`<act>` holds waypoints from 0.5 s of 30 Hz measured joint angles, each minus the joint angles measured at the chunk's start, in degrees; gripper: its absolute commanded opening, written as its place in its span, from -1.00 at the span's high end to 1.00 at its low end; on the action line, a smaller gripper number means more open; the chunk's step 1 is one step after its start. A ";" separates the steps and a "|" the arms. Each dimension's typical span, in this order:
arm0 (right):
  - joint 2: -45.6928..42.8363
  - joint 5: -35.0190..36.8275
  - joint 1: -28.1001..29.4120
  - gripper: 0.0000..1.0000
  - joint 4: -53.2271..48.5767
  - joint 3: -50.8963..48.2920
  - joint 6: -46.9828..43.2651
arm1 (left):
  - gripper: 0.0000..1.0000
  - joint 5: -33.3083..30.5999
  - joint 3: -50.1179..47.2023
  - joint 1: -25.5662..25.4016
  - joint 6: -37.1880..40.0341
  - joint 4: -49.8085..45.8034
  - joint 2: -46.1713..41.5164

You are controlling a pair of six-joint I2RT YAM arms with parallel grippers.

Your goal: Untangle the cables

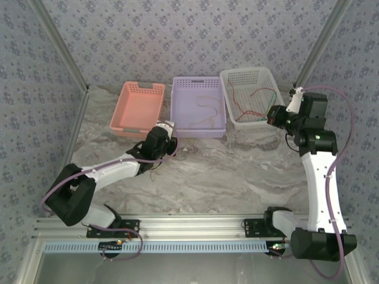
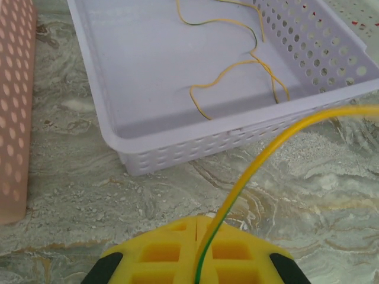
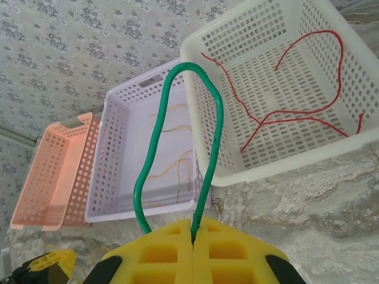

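Left gripper [image 2: 196,228], just in front of the lilac basket [image 2: 177,155], has its pads pressed together on a yellow cable [image 2: 266,155]; loose yellow strands [image 2: 237,64] lie inside that basket. Red cables [image 3: 296,113] lie in the white basket [image 3: 284,157]. Right gripper [image 3: 193,232], near it, pinches a looped green cable [image 3: 218,118].

White-and-black arms [image 1: 118,168]; mauve hoses [image 1: 353,127]; yellow fingers [image 2: 172,248]

Pink basket [image 1: 142,87], lilac basket [image 1: 198,80], white basket [image 1: 246,72], the last two seemingly touching
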 measured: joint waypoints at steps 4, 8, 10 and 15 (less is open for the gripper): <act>-0.50 -1.62 -0.07 1.00 0.33 -0.98 0.74 | 1.00 0.15 0.48 -1.44 -0.35 -1.95 0.28; -0.74 -7.69 -0.11 1.00 3.21 -2.78 1.75 | 0.89 1.66 2.73 -3.54 -0.94 -2.75 3.17; -0.72 -12.02 0.09 1.00 5.95 -4.46 2.43 | 0.36 2.86 5.01 -4.48 -1.77 -3.82 5.49; -0.11 -20.61 3.32 1.00 10.73 -8.37 3.54 | -0.25 3.96 8.00 -5.16 -5.09 -4.74 6.88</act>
